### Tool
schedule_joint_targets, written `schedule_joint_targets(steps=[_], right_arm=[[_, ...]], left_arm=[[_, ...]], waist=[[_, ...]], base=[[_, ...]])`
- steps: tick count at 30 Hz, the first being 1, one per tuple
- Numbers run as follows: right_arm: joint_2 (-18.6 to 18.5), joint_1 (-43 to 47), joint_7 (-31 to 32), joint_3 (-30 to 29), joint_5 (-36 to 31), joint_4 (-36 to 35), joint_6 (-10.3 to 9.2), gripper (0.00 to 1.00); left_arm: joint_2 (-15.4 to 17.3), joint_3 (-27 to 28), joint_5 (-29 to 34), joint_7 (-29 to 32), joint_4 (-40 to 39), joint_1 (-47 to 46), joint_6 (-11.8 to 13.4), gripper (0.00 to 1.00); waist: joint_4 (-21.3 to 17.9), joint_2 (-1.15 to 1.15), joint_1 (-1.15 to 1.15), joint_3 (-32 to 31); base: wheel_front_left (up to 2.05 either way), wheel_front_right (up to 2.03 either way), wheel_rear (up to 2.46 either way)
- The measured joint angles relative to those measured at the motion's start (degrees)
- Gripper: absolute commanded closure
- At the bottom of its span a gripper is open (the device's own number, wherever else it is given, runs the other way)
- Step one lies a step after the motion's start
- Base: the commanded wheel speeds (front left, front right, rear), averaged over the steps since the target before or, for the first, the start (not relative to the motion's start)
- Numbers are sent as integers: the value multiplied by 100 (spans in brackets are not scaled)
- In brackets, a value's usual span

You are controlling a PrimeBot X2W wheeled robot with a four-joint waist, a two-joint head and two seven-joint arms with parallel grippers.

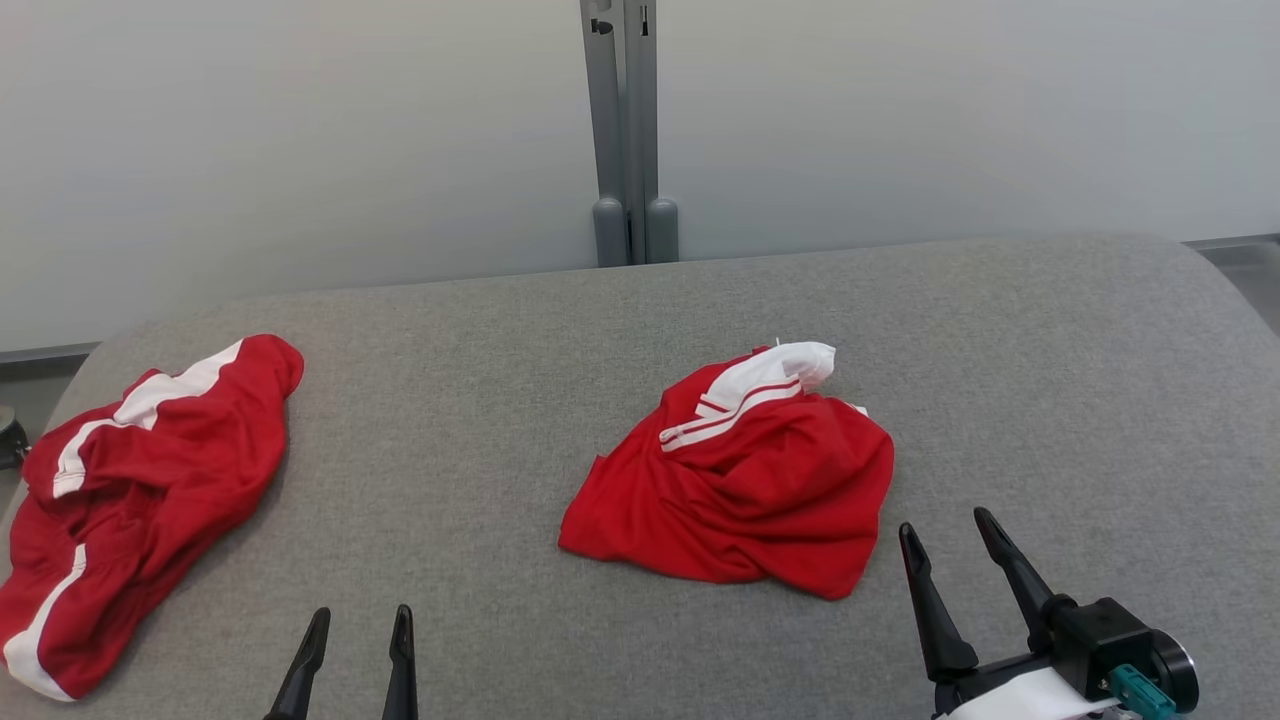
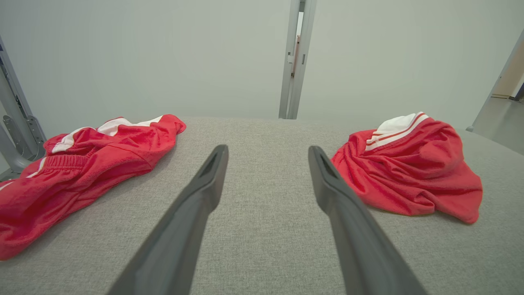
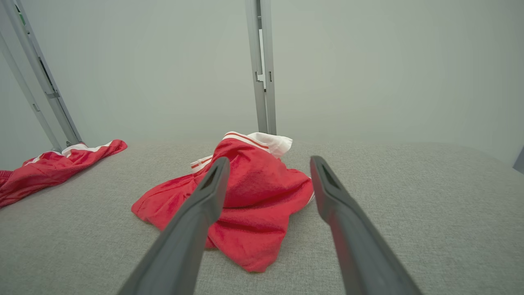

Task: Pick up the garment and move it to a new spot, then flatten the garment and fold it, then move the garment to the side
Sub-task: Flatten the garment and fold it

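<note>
Yet to begin: no lifting, flattening or folding done.
Head view: finds the garment (image 1: 740, 480) crumpled mid-desk (image 1: 480, 420), with the right hand (image 1: 944, 520) near at its 4 o'clock, wide and empty; puts the left hand (image 1: 361, 612), equally wide and empty, at 8 o'clock, and a second red garment (image 1: 150, 480) well apart at 9. Left wrist view: sets the garment (image 2: 409, 168) at 2 o'clock, apart from the fingers. Right wrist view: looks onto it (image 3: 249, 196) at 12, near, apparently untouched. Leaves pick-up, move, flatten, fold, shift aside.

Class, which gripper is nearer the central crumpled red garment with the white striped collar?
Right. The right gripper is just right of the crumpled red garment; the left gripper is farther off, to its left.
</note>
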Motion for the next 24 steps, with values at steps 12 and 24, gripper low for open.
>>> schedule_joint_targets(steps=[12, 24], right_arm=[[0, -76, 0, 30, 43, -11, 0, 0], [-20, -1120, 0, 773, -469, -13, 0, 0]], left_arm=[[0, -46, -155, 0, -16, -103, -25, 0], [159, -1258, -126, 0, 232, -1638, -131, 0]], waist=[[72, 0, 0, 123], [117, 0, 0, 825]], base=[[0, 0, 0], [0, 0, 0]])
